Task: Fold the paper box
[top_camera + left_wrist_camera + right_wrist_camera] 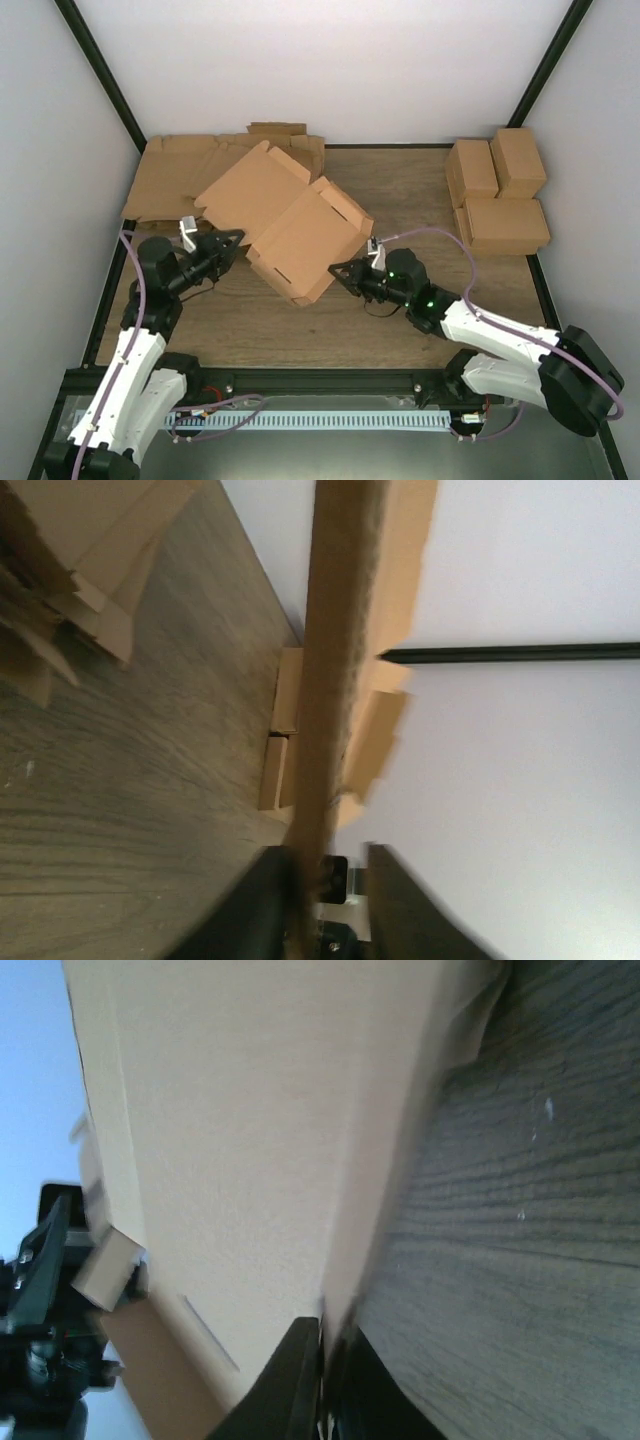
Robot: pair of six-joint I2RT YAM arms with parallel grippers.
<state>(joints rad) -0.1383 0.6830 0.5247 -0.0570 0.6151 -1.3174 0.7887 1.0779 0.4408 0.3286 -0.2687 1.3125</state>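
The paper box [290, 225] is a brown cardboard blank, opened out with creased panels and side flaps, tilted above the middle of the table. My right gripper [338, 268] is shut on its near right edge; in the right wrist view the thin sheet [250, 1140] runs down between the closed fingers of the gripper [328, 1325]. My left gripper [232, 243] is at the box's left edge. In the left wrist view the cardboard edge [340, 630] sits inside the gripper [320, 855], against one finger [262, 900], with a gap to the other finger.
A stack of flat cardboard sheets [180, 170] lies at the back left. Three folded brown boxes [500, 190] sit at the back right; they also show in the left wrist view [280, 740]. White walls and black frame posts [100, 70] close in the table.
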